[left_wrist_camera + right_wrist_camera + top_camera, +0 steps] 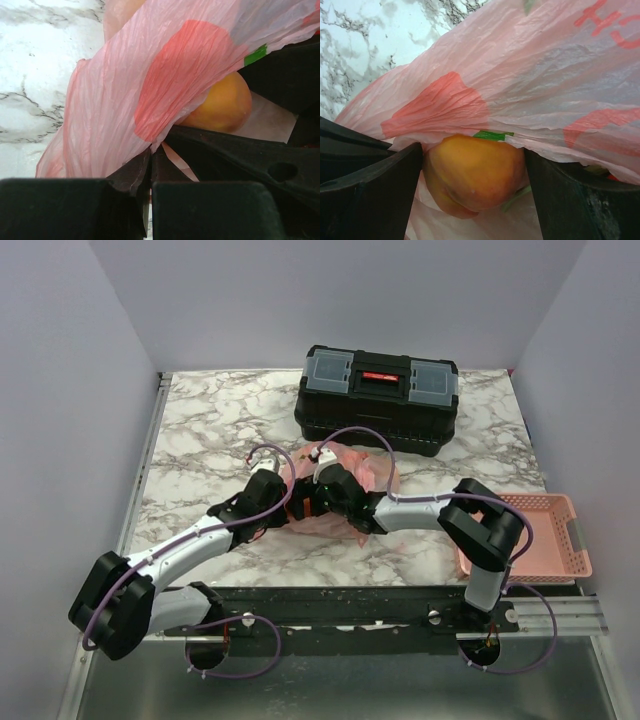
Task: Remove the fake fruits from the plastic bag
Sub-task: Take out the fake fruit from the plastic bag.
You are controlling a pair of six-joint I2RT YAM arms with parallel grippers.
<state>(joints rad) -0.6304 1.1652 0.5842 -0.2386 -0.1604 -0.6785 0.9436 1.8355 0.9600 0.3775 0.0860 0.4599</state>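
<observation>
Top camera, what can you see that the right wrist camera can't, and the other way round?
Only the top view shows the black toolbox, the pink basket, the left arm and the right arm. Only the right wrist view shows an orange-yellow fruit tucked under the edge of the pink bag, between two black fingers, and the red print on the plastic. Both show the pink bag and the marble table.

Crinkled translucent pink plastic bag [530, 75] is lying bunched at my twelve o'clock, draping over a glossy orange-yellow fake fruit [475, 172] sitting inside its mouth.
</observation>
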